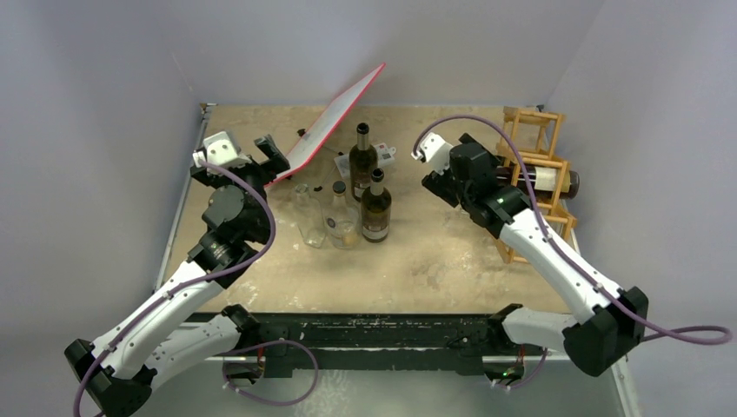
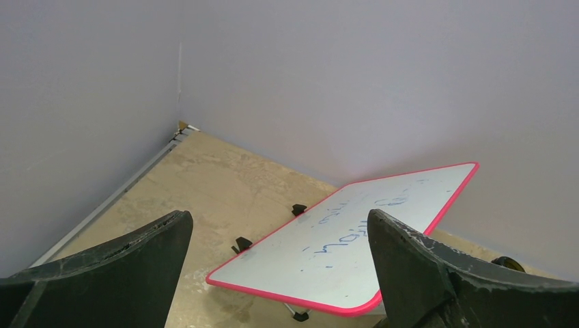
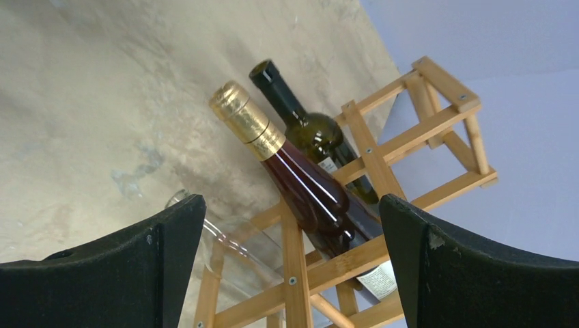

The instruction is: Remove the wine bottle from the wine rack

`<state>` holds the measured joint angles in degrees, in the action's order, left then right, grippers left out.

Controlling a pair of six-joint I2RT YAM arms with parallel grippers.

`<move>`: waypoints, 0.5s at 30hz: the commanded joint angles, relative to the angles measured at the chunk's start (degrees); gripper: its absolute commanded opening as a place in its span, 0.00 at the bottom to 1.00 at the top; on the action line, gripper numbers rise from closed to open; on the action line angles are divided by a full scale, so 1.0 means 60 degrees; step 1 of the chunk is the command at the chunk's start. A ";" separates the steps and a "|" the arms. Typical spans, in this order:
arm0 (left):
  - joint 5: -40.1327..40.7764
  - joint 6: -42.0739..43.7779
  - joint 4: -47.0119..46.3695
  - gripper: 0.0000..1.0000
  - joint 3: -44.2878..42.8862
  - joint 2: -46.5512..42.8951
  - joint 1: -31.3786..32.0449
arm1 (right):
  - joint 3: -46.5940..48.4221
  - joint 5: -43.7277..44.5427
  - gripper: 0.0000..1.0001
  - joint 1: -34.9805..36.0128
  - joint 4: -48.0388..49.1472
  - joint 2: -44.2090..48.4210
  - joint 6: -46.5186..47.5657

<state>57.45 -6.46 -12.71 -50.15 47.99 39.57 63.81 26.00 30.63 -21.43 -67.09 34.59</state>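
The wine rack [image 1: 543,143] of light wooden bars stands at the table's right edge. A bottle with a white label [image 1: 549,178] lies in it, neck pointing left. In the right wrist view the rack [image 3: 372,154] holds an amber bottle with a gold foil top [image 3: 307,188], a dark green bottle [image 3: 307,130] behind it and a clear bottle [image 3: 239,239] lower down. My right gripper [image 1: 491,174] [image 3: 290,205] is open and empty, just left of the rack and facing the bottle necks. My left gripper [image 1: 269,152] [image 2: 278,217] is open and empty at the far left.
A red-edged whiteboard [image 1: 335,126] [image 2: 355,239] leans tilted at the back, just ahead of the left gripper. Two dark bottles [image 1: 363,161] [image 1: 375,208] and two clear bottles [image 1: 341,217] [image 1: 308,217] stand mid-table. Walls close in on the left, back and right.
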 commanded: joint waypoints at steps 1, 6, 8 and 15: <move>0.0054 -0.0046 -0.0284 1.00 -0.0174 -0.0175 0.0030 | -0.0264 0.0139 1.00 -0.0521 0.0789 -0.0345 0.0679; 0.0583 -0.0138 -0.0372 1.00 -0.0157 -0.0152 0.0038 | -0.0234 0.0156 1.00 -0.1218 0.1044 -0.1200 0.0933; 0.0795 -0.0132 -0.0515 1.00 -0.0107 -0.0148 0.0026 | -0.0179 0.0117 1.00 -0.1311 0.1054 -0.1500 0.1113; 0.0974 -0.0174 -0.0473 1.00 -0.0094 -0.0319 0.0021 | -0.0508 0.0091 1.00 -0.1314 0.1621 -0.2031 0.1977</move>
<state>61.39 -6.90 -13.17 -50.15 47.59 39.57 61.60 26.02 22.55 -16.27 -79.42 42.52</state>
